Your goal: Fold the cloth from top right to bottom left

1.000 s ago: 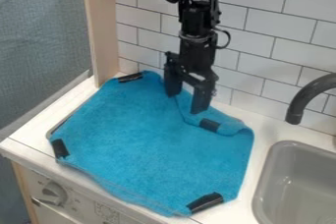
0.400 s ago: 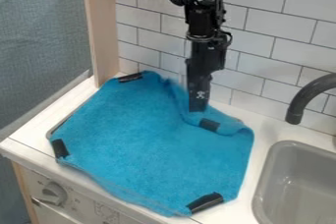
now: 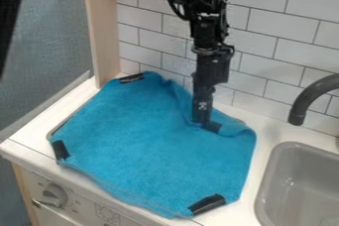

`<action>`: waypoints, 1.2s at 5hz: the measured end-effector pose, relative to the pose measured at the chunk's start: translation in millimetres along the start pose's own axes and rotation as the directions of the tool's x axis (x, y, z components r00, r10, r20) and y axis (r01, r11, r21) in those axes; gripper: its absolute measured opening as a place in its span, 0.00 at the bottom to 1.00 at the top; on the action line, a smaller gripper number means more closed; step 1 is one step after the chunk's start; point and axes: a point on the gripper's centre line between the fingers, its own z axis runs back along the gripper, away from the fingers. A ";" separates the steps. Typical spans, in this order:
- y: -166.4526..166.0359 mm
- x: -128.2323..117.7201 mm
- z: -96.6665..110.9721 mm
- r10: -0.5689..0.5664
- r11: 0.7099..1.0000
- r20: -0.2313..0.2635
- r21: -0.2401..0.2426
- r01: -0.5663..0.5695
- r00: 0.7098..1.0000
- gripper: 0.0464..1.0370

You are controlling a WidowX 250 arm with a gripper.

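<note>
Presently, the gripper (image 3: 202, 120) is hanging at the turned-over corner of the blue cloth (image 3: 152, 141); whether its jaws are gripping, I cannot tell.

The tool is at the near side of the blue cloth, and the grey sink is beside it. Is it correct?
No: the camera view shows the tool at the far side of the blue cloth, not the near one. The grey sink is beside the cloth.

The WidowX 250 robot arm (image 3: 206, 29) hangs near the back edge of the countertop (image 3: 268, 128), black gripper (image 3: 201, 121) pointing downward.
</note>
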 end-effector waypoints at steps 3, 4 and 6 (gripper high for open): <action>13.4 6.4 -23.9 -0.026 0.998 -0.010 -0.058 0.026 1.000 0.96; 15.3 8.4 -26.3 -0.032 0.997 -0.012 -0.067 0.031 0.999 0.96; 17.8 10.2 -28.1 -0.019 0.998 -0.017 -0.068 0.017 1.000 0.62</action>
